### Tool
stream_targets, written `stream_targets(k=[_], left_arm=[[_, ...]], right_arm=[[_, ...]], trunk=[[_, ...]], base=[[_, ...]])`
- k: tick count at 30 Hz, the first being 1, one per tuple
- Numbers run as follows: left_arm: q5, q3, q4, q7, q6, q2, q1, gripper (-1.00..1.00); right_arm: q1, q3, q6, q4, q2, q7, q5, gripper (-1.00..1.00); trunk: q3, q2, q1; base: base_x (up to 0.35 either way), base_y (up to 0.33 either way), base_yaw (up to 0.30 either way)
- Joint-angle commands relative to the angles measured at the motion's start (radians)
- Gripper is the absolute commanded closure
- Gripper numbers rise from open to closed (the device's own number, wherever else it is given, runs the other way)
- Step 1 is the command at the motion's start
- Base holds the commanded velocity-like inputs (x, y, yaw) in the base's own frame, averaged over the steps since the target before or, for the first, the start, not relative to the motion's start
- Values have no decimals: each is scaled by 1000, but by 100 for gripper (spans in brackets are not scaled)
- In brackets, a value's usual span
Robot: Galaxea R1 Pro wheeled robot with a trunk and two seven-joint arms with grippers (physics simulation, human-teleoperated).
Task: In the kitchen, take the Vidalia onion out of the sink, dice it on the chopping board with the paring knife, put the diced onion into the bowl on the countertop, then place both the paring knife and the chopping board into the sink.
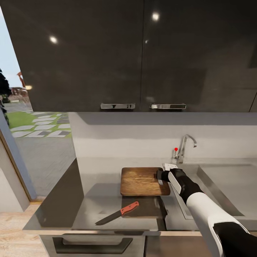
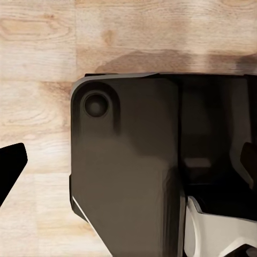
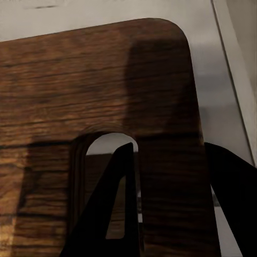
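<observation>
- My left hand I cannot judge: its camera looks down past a dark, rounded housing of my own body onto pale wood-plank floor, and whether its fingers are spread or closed is not shown.
- Nearest on the desk, a smooth, grey, faintly reflective slab, lies the paring knife: dark pointed blade, matte orange-red handle, flat and diagonal, just in front of the board and not touching it.
- Beyond it is the chopping board, a rounded-corner rectangle of dark, strongly grained wood with an oval handle slot cut near the edge that faces the sink.
- My right hand is at that edge. Its dark, tapered fingers straddle the strip of wood beside the slot, one tip poking into the opening, the other outside the rim. They look closed on the strip and I judge they hold the board just off the desk.
- Risks as I see them: holding so narrow a strip could let the smooth board pivot or slip, and moving it could knock the knife off the front edge.
- Further right is the sink, a brushed-metal basin with a curved steel tap behind it. I cannot see the onion or the bowl.
- Farthest, glossy dark cabinet doors with bar handles.
</observation>
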State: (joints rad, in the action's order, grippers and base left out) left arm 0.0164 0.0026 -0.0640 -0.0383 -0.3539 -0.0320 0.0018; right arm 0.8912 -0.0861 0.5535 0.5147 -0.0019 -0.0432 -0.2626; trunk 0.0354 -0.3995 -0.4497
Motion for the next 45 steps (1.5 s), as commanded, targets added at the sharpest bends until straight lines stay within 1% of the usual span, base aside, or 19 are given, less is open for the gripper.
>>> stream_targets(k=[1,18,26,45], left_arm=[[2,1,-2,-3,-5,1,0,-100],[2,1,-2,-3,-5,1,0,-100],[2,1,-2,-3,-5,0,-1,-100],[2,1,-2,-3,-5,0,0,-100]], right_arm=[[0,-4,3,1,0,-5,-8,100],[0,-3,3,2,-4,-4,-8,100],[0,-3,3,2,-4,-4,-7,100],[0,-3,3,-5,-10,-4,-6,100]], trunk=[[-1,-1,0],[-18,-1,0],[-26,-1,0],[-46,-1,0]], base=[[0,0,0],[1,1,0],[109,89,0],[3,3,0]])
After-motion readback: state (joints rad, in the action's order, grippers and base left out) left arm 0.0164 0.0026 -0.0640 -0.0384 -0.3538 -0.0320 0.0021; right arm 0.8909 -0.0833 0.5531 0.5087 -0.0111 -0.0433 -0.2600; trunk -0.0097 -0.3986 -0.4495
